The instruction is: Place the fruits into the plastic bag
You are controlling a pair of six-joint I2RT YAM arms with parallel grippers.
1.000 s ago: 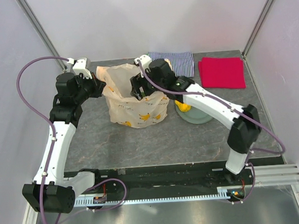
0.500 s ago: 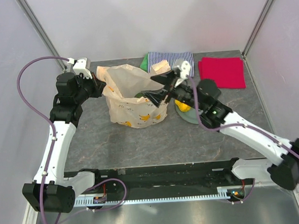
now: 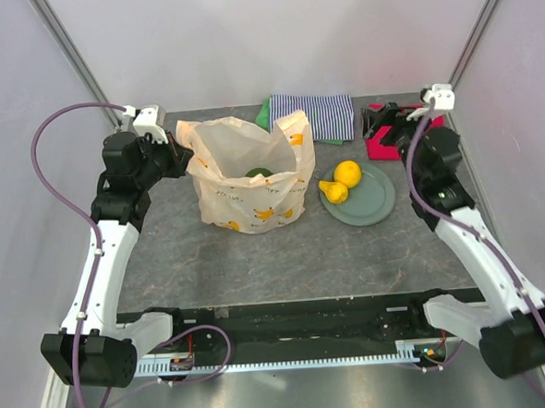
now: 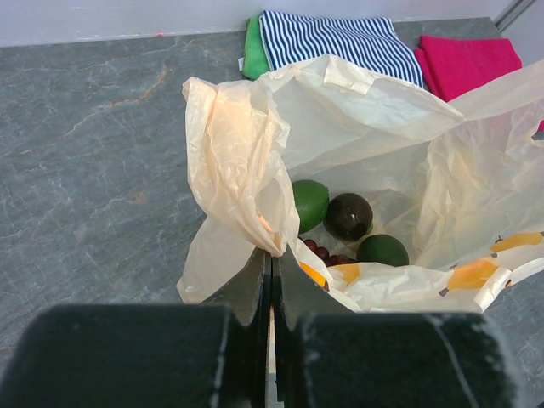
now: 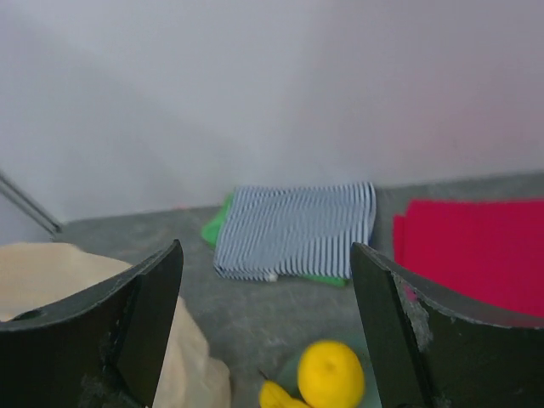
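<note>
Away swings the right gripper (image 5: 265, 280) from the bag (image 3: 243, 183), jaws wide and empty; the left gripper (image 4: 272, 259) pinches its rim. Right of the bag, lemon (image 3: 347, 173) and pear (image 3: 335, 192) wait: straddle the lemon before closing.

Lemon (image 5: 330, 374) — striped cloth (image 5: 293, 229) beyond it

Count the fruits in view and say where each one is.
6. In the bag: a lime, a dark avocado, another green fruit and grapes. On the plate: a lemon and a pear. The bag may hide more.
</note>
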